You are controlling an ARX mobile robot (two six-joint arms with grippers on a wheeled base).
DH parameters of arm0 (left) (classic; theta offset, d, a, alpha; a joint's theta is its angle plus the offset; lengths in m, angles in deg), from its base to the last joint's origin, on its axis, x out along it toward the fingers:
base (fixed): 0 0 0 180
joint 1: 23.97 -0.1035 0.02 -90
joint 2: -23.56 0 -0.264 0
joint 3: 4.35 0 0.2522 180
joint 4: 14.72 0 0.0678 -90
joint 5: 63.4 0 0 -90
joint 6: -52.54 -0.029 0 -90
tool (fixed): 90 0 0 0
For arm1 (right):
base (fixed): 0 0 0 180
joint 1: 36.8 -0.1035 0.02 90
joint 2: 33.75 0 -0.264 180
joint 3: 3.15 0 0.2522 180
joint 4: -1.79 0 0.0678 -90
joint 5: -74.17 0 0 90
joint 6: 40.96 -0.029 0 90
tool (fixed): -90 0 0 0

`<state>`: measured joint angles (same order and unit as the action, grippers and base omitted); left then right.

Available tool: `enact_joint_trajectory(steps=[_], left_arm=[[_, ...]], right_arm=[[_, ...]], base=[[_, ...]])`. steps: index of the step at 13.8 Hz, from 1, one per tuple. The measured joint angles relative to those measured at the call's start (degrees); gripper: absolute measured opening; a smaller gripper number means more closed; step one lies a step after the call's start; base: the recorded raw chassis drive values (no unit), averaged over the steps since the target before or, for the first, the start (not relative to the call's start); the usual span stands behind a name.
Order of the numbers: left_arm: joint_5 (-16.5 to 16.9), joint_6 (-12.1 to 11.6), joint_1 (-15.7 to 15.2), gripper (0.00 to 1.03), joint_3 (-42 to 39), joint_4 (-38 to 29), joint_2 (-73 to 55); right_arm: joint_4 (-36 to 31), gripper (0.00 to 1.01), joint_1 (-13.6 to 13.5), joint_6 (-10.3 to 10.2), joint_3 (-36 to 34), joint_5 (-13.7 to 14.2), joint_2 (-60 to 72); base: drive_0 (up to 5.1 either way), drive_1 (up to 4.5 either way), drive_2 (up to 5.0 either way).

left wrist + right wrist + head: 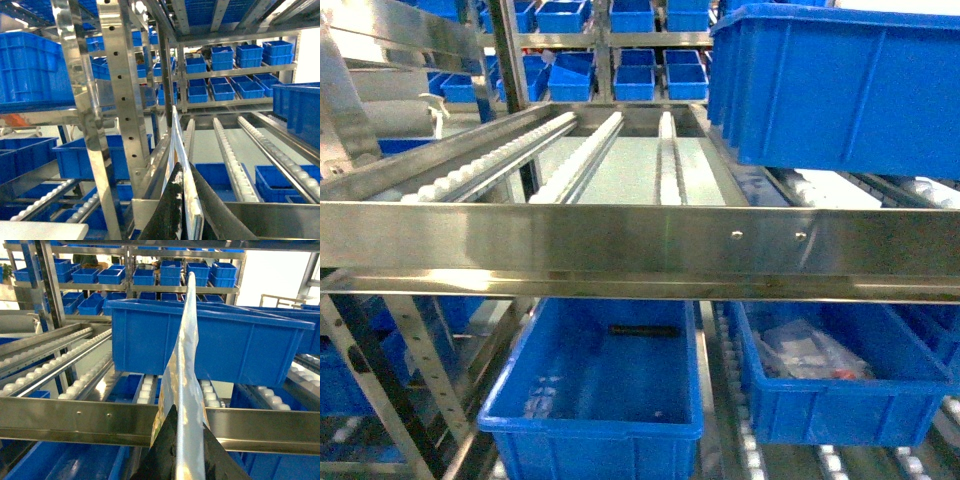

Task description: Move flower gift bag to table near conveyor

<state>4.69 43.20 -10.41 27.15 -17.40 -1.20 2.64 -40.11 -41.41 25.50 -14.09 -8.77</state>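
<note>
Both grippers pinch something thin: your left gripper (182, 215) grips a white flat edge, your right gripper (187, 452) a shiny silvery sheet (186, 390), likely the flower gift bag. You're facing the steel roller conveyor (620, 240); table placement remains.

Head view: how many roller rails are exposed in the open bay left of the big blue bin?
3 roller rails: left, middle, right, side by side. More rollers run under the blue bin, partly hidden.
</note>
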Motion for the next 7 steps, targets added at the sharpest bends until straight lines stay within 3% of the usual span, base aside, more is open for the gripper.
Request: enact_joint_trajectory(steps=[7], left_arm=[[0.0, 0.0, 0.0, 0.02, 0.0, 0.1, -0.1]], right_arm=[[0.1, 0.02, 0.0, 0.0, 0.0, 0.0, 0.0]], base=[[-5.0, 2.16, 2.7]])
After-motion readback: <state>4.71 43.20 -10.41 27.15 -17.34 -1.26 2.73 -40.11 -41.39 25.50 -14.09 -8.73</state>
